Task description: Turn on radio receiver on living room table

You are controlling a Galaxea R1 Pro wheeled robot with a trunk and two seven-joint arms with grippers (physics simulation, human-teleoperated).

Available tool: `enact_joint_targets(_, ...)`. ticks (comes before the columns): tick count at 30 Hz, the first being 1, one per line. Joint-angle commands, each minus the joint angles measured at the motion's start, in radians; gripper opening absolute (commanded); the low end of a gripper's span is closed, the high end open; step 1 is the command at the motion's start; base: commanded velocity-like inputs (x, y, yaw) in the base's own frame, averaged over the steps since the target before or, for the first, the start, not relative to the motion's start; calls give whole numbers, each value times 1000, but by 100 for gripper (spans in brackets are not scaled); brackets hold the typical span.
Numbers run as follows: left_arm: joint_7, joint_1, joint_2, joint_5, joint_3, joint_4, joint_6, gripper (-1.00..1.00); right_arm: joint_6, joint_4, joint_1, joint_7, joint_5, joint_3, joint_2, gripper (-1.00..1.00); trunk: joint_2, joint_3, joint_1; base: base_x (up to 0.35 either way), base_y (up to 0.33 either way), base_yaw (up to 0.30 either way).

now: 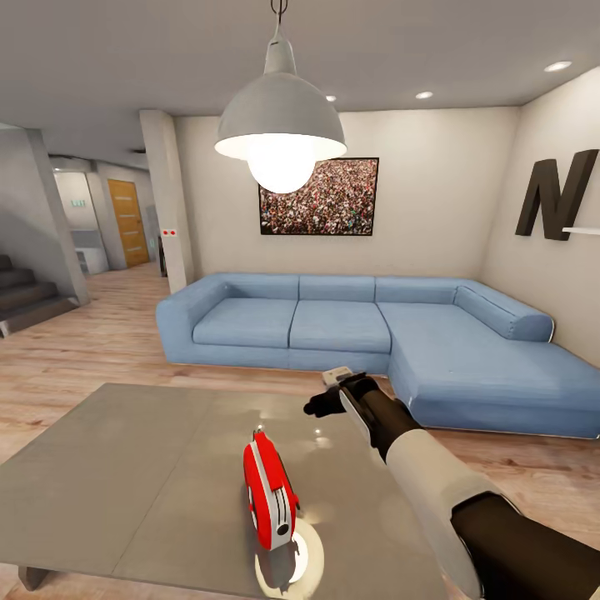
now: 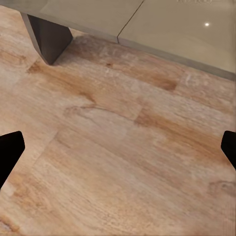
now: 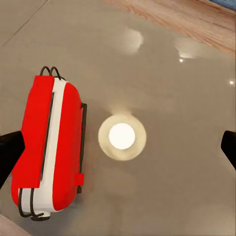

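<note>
The red radio receiver [image 1: 268,487] with white trim stands upright near the front edge of the grey glossy table [image 1: 125,467]. My right gripper [image 1: 327,402] hovers above the table just beyond the radio and slightly to its right. In the right wrist view the radio [image 3: 49,147] lies off to one side, mostly between the wide-apart black fingertips [image 3: 10,153] of the right gripper [image 3: 118,152], which is open and holds nothing. My left gripper [image 2: 118,150] is open too, over bare wood floor [image 2: 113,147] beside the table edge [image 2: 147,22] and a table leg [image 2: 46,37].
A light-blue L-shaped sofa [image 1: 375,333] runs behind the table. A grey dome pendant lamp [image 1: 281,125] hangs low over the table, and its glare [image 3: 122,136] reflects on the top. A pillar [image 1: 167,200], stairs [image 1: 25,292] and a hallway door [image 1: 127,221] lie left.
</note>
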Motion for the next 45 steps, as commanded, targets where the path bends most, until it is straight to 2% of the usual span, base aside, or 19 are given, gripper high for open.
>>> enact_joint_targets(1, 0, 0, 0, -1, 0, 0, -3, 100, -3, 0, 0, 1, 0, 0, 0, 100, 0, 0, 0, 0, 0, 0)
enact_joint_targets(19, 0, 0, 2, -2, 0, 0, -4, 100, -9, -1, 0, -2, 1, -2, 0, 100, 0, 0, 0, 0, 233, 0)
enact_joint_targets(34, 1, 0, 0, -6, 0, 0, -5, 100, -11, -10, 0, 1, 4, -3, 0, 100, 0, 0, 0, 0, 33, 0)
enact_joint_targets(45, 1, 0, 1, -7, 0, 0, -4, 100, -1, -9, 0, 6, -2, -5, 0, 100, 0, 0, 0, 0, 223, 0)
